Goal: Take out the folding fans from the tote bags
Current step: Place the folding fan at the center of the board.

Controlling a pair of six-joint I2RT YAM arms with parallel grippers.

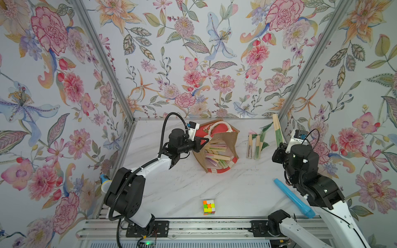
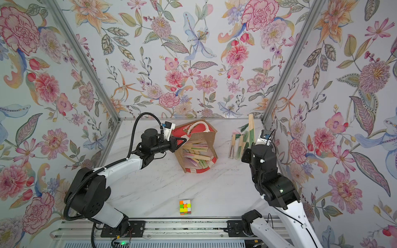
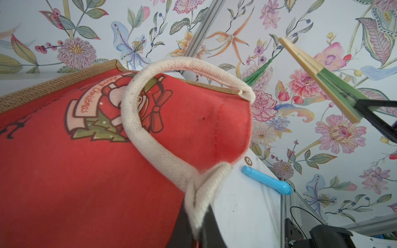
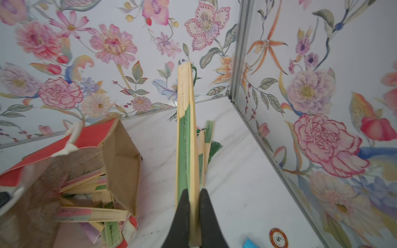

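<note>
Left jaws: The left gripper (image 3: pixel 196 227) was recorded closed tight on the white rope handle (image 3: pixel 137 128) of the tote bag (image 3: pixel 64 171).
Right jaws: The right gripper (image 4: pixel 194 193) was recorded nearly shut, clamped on a green folding fan (image 4: pixel 185 128) at its pleated end.
Held fan: It was seen lifted off the table, with its bamboo end raised toward the back right corner.
Tote bag: It was noted at the back centre of the marble table (image 1: pixel 182 189), with its mouth open to both top views.
Fans in the bag: Several closed fans (image 1: pixel 216 154) were seen crossed over one another inside.
Fans on the table: A small row (image 1: pixel 254 146) was noted between the bag and the right wall, apart from the bag.
Edges: The held fan was seen near the right wall and its metal corner post (image 4: pixel 238 53).
Open room: Bare table was seen between the arms, broken by a Rubik's cube (image 1: pixel 209 207) near the front edge.
Front right: A light-blue tube (image 1: pixel 294 198) was noted beside the right arm, with a poker chip (image 4: pixel 278 237) near it.
</note>
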